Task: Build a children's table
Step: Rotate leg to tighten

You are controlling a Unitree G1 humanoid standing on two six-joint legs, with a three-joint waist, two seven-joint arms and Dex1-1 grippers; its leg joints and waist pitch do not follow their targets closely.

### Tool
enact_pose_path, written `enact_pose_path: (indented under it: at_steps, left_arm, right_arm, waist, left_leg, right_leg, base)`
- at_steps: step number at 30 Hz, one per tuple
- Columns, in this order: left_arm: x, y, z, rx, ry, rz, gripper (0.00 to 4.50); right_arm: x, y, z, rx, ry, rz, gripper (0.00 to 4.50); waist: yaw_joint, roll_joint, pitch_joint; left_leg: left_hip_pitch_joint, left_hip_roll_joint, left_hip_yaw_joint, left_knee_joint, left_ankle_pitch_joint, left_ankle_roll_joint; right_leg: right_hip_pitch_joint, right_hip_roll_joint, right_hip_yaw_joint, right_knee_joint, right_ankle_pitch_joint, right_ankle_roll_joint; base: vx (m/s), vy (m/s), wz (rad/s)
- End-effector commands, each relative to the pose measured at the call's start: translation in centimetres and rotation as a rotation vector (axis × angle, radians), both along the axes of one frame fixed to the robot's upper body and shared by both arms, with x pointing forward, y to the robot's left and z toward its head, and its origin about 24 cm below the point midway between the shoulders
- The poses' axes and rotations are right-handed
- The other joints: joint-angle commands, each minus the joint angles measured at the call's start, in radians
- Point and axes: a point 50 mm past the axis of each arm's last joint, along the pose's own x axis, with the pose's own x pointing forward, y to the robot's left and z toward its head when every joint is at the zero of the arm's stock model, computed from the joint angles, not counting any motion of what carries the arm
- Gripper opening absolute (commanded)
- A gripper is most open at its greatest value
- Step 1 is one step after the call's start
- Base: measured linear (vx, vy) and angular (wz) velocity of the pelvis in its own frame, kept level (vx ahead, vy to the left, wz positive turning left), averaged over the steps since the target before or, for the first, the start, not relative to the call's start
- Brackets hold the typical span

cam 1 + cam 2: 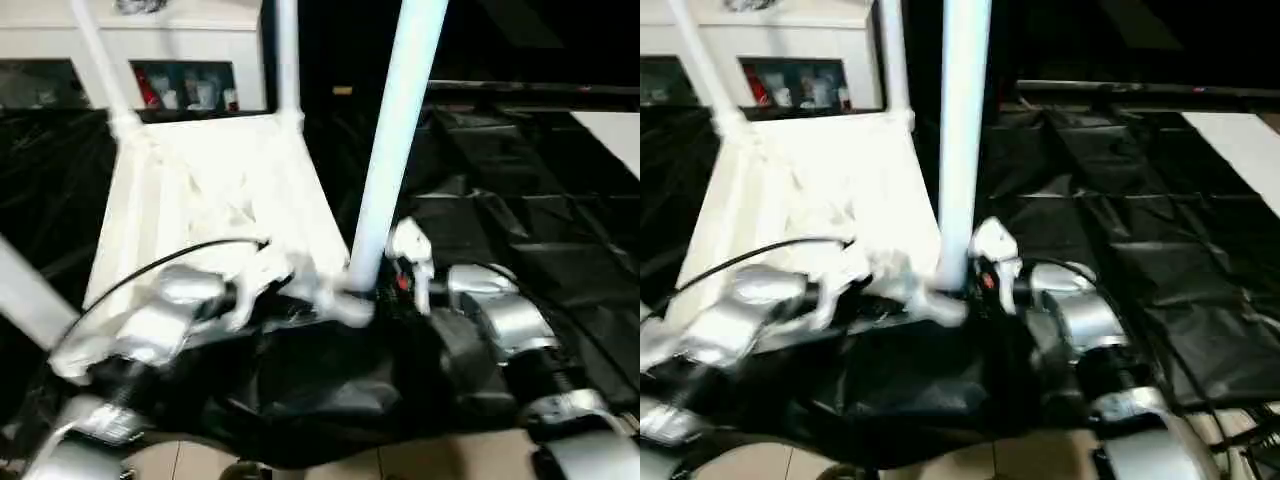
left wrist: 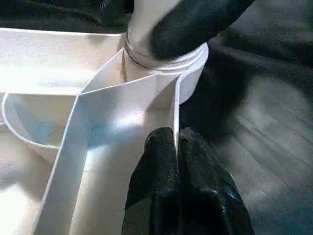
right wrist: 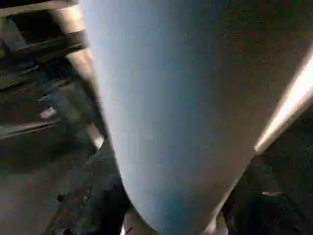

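The tabletop (image 1: pixel 200 190) lies underside up on black sheeting (image 1: pixel 520 230), two legs (image 1: pixel 287 60) standing in its far sockets. A third leg (image 1: pixel 395 140) stands in the near right socket (image 2: pixel 188 73). The left gripper (image 2: pixel 177 147) is pinched closed on a rib (image 2: pixel 173 112) beside that socket. The right gripper (image 1: pixel 395 290) is at the third leg's base, one black finger (image 2: pixel 195 22) against it; its grip cannot be judged.

Head stereo pair fwd-down, same scene — wrist cams close-up on leg (image 3: pixel 161 112)

L hand (image 2: pixel 178 147) pinched closed, R hand (image 2: pixel 195 22) gripping
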Motion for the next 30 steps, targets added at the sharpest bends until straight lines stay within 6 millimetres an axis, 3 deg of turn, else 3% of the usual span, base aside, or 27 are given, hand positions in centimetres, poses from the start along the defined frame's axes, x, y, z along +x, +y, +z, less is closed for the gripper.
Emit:
enact_pose_path:
  at_steps: [1, 5, 8, 10, 12, 15, 21, 30]
  left_arm:
    - [1.6, -2.3, 2.3, -0.105, -0.109, 0.077, 0.0]
    - [2.9, -4.2, 2.7, -0.121, -0.141, 0.214, 0.0]
    - [3.0, -5.4, 2.9, -0.138, -0.148, 0.217, 0.0]
    - [2.8, -5.8, 2.9, -0.134, -0.156, 0.191, 0.0]
    - [2.6, -5.9, 2.8, -0.135, -0.156, 0.17, 0.0]
    - [2.3, -5.7, 2.6, -0.141, -0.144, 0.146, 0.0]
    - [1.4, -4.3, 2.3, -0.139, -0.124, 0.046, 0.0]
    - [-0.5, -1.2, 2.3, -0.124, -0.059, -0.132, 0.0]
  right_arm:
    - [-0.1, 2.3, -1.9, -0.026, 0.087, -0.091, 2.1]
    - [1.0, 3.6, -2.7, 0.003, 0.152, -0.374, 1.99]
    - [1.3, 4.9, -2.4, 0.024, 0.145, -0.435, 1.99]
    - [1.2, 5.8, -2.0, 0.037, 0.098, -0.369, 1.99]
    - [1.0, 6.3, -1.7, 0.06, 0.087, -0.32, 2.54]
    - [0.9, 6.4, -1.6, 0.096, 0.107, -0.284, 2.76]
    - [0.7, 5.0, -1.0, 0.053, 0.043, -0.132, 3.36]
    - [-1.0, 1.2, -0.3, -0.027, 0.029, 0.233, 3.36]
  waist:
    - [-0.005, -0.009, -0.063]
    - [-0.025, -0.004, -0.065]
    - [-0.032, -0.003, -0.069]
    - [-0.033, -0.004, -0.071]
    - [-0.033, -0.004, -0.071]
    - [-0.034, -0.005, -0.07]
    - [-0.038, -0.002, -0.068]
    - [-0.014, 0.0, -0.066]
  left_leg:
    - [0.02, 0.037, -0.012, -0.069, -0.225, 0.005]
    - [0.021, 0.034, -0.016, -0.07, -0.254, -0.01]
    - [0.015, 0.034, -0.016, -0.069, -0.231, -0.001]
    - [0.014, 0.034, -0.015, -0.067, -0.215, 0.009]
    - [0.011, 0.034, -0.013, -0.066, -0.2, 0.023]
    - [0.012, 0.034, -0.013, -0.066, -0.203, 0.038]
    - [0.013, 0.036, -0.013, -0.066, -0.224, 0.041]
    - [0.018, 0.045, -0.01, -0.067, -0.227, 0.056]
  right_leg:
    - [0.041, -0.088, 0.053, -0.099, -0.328, -0.173]
    - [0.039, -0.086, 0.051, -0.105, -0.37, -0.156]
    - [0.042, -0.085, 0.051, -0.099, -0.301, -0.168]
    - [0.044, -0.084, 0.051, -0.095, -0.249, -0.179]
    - [0.046, -0.085, 0.051, -0.092, -0.215, -0.189]
    - [0.049, -0.084, 0.051, -0.092, -0.205, -0.199]
    - [0.048, -0.084, 0.051, -0.094, -0.231, -0.204]
    - [0.043, -0.083, 0.053, -0.09, -0.217, -0.215]
  base:
    - [0.0, 0.0, 0.0]
    - [0.0, 0.0, 0.0]
    - [0.0, 0.0, 0.0]
    - [0.0, 0.0, 0.0]
    - [0.0, 0.0, 0.0]
    - [0.0, 0.0, 0.0]
    - [0.0, 0.0, 0.0]
    - [0.0, 0.0, 0.0]
